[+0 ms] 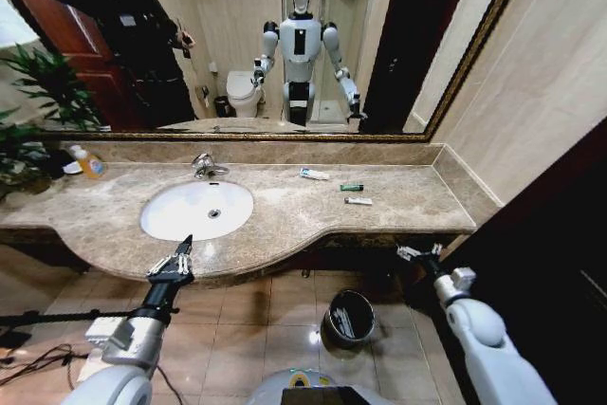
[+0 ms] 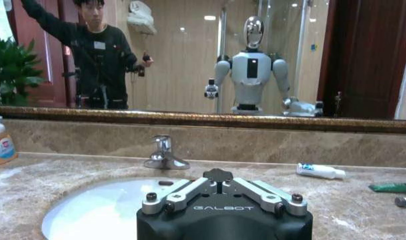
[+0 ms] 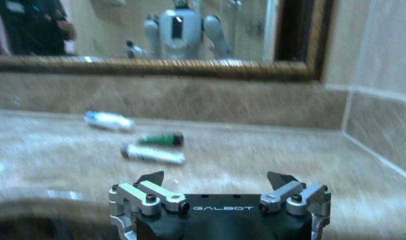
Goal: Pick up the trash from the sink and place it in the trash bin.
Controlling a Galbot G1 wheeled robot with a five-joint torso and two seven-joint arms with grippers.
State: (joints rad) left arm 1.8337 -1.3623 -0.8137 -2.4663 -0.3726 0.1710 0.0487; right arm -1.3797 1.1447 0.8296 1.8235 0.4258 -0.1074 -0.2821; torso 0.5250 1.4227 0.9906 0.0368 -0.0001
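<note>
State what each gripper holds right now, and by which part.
Nothing is held. The left gripper is shut and empty in front of the sink; the right gripper is open and empty by the counter's edge.

Desk (image 1: 285, 220) mottled beige-brown marble. Sink (image 1: 180, 220) plain white, chrome tap (image 1: 204, 167) at its 12 o'clock. Soap bottle (image 1: 88, 162) orange-yellow, blue-white label. Litter: white-blue tube (image 1: 314, 174), green packet (image 1: 352, 187), white tube (image 1: 358, 201). Trash bin (image 1: 349, 318) dark, shiny rim. Floor tiles (image 1: 247, 329) tan. Left pincer (image 1: 173, 263) black and silver.
</note>
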